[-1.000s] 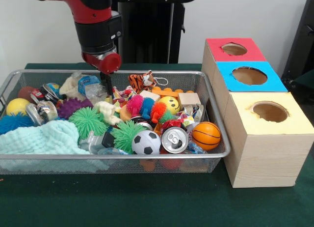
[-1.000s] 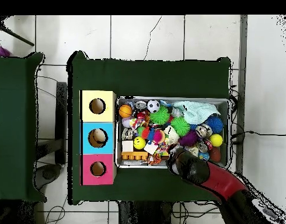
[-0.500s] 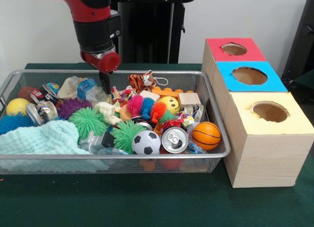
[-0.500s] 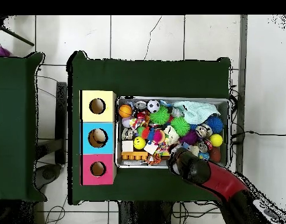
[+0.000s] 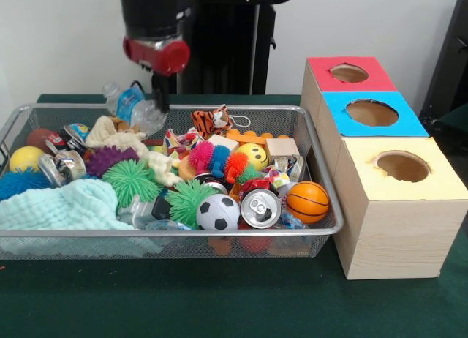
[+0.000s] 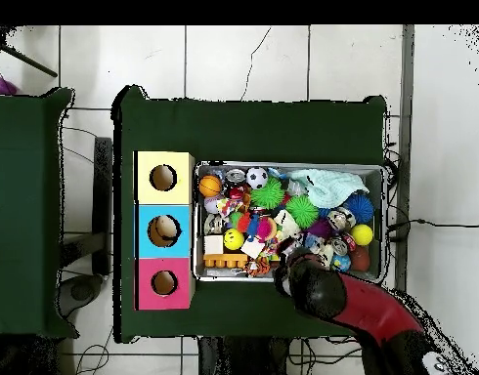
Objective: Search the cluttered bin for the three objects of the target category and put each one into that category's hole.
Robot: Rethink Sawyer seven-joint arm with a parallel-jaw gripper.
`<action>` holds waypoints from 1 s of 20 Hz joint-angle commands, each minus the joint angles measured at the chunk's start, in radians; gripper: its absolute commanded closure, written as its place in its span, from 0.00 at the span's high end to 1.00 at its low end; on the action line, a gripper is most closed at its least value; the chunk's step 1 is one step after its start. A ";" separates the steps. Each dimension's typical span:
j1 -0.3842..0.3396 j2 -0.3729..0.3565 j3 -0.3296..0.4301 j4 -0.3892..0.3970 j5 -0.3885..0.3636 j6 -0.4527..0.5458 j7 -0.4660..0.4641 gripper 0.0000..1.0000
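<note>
A crushed plastic bottle (image 5: 134,108) is gripped by the end effector (image 5: 159,102); it is held above the wire bin (image 5: 322,178). Three coloured hole boxes (image 5: 385,162) are placed beside the bin.

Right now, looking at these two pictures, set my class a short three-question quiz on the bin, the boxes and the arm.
1. True or false: the plastic bottle is lifted above the wire bin at the gripper.
2. Multiple choice: nearest the camera in the front view is the box with which top? A red B blue C yellow
3. Fill in: at the bin's front edge, between the football and the basketball, lies a drinks ____.

Key: 1 true; 2 C; 3 can.
</note>
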 commanded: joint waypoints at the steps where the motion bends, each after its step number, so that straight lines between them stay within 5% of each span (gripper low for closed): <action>1: 0.074 -0.170 -0.025 0.053 0.046 0.172 0.089 0.00; 20: 0.258 -0.299 -0.102 0.153 0.201 0.254 0.184 0.00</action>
